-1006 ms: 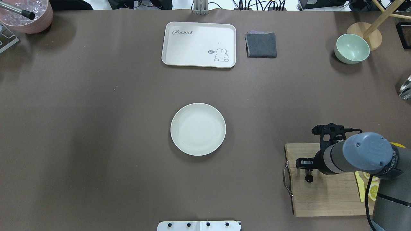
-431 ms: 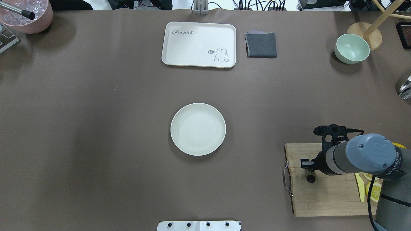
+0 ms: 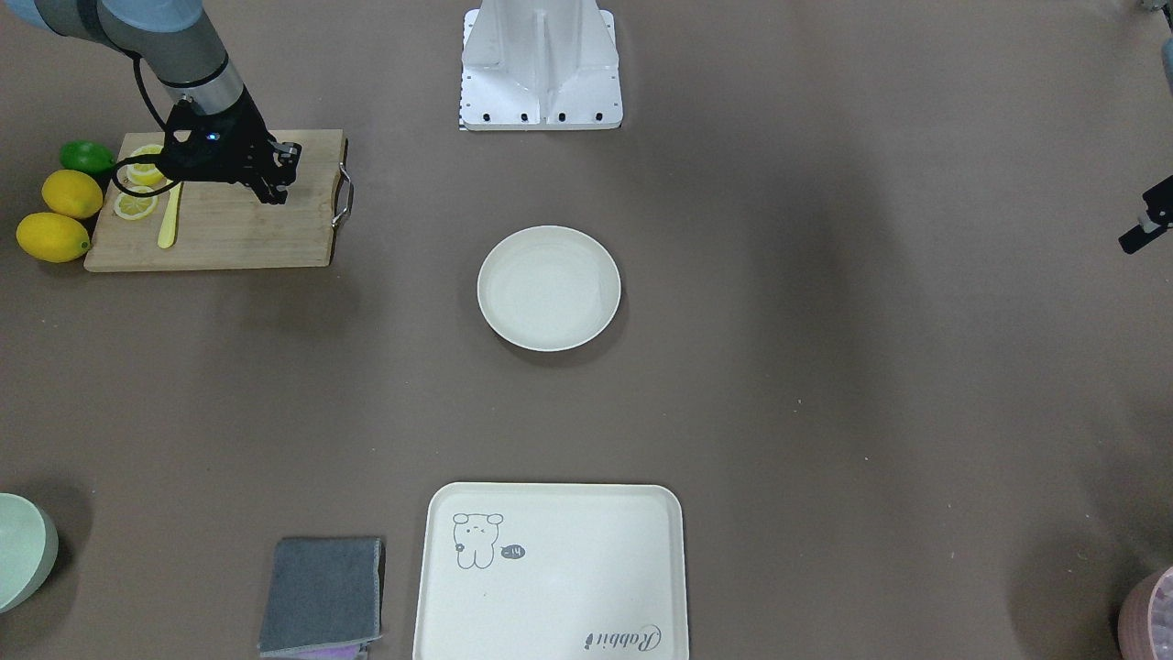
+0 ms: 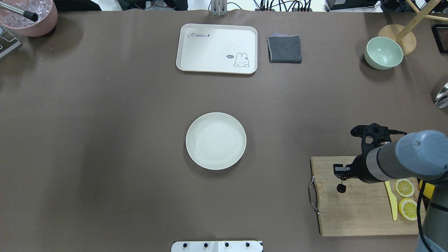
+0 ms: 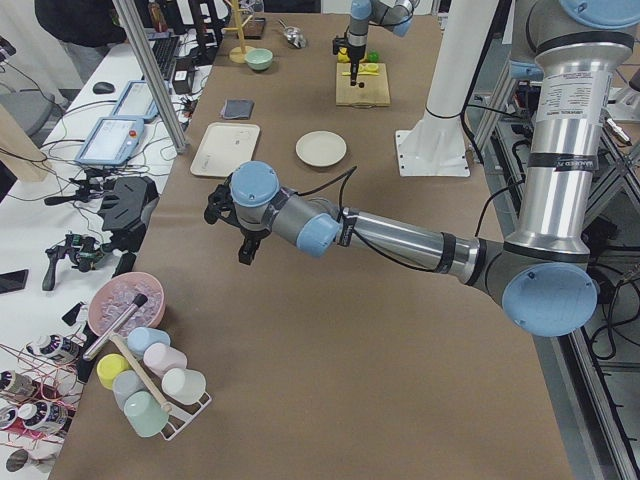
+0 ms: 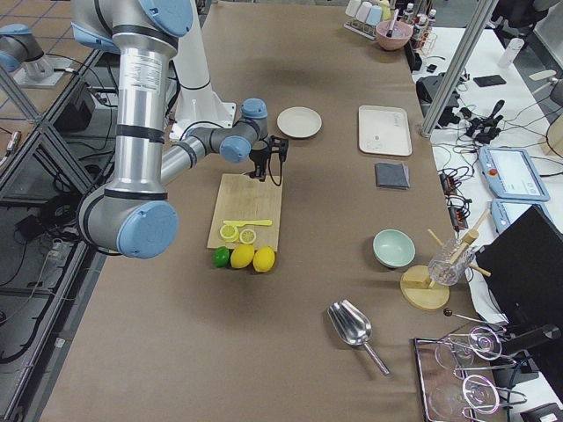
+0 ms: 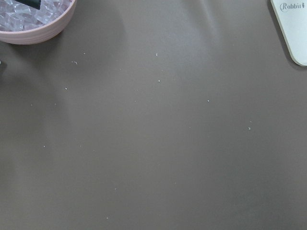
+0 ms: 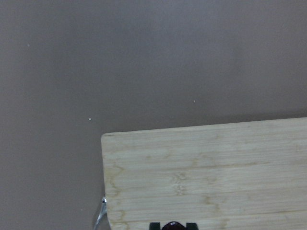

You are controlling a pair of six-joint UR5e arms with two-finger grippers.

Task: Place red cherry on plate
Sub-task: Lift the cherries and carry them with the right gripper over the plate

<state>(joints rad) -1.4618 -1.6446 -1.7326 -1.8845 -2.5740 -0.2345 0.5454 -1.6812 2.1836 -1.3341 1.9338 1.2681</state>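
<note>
The red cherry (image 4: pixel 341 189) hangs as a small dark ball just under my right gripper (image 4: pixel 340 174), which is shut on it above the left part of the wooden cutting board (image 4: pixel 360 213). In the right wrist view the cherry (image 8: pixel 171 225) peeks in at the bottom edge between the black fingertips, over the board's corner. The round cream plate (image 4: pixel 216 141) sits bare at the table's middle, well to the left of the gripper. My left gripper (image 3: pixel 1144 229) shows only as a dark tip at the view's edge, and its jaws cannot be made out.
Two lemon slices (image 4: pixel 405 187) and a yellow knife (image 4: pixel 392 201) lie on the board. Whole lemons (image 3: pixel 71 192) and a lime (image 3: pixel 87 156) sit beside it. A rabbit tray (image 4: pixel 217 48), grey cloth (image 4: pixel 285 49), green bowl (image 4: pixel 383 52) and pink ice bowl (image 4: pixel 29 17) line the far edge.
My right arm has shifted a little, uncovering the lemon slices. The gripper has risen slightly, with the cherry dangling under it.
</note>
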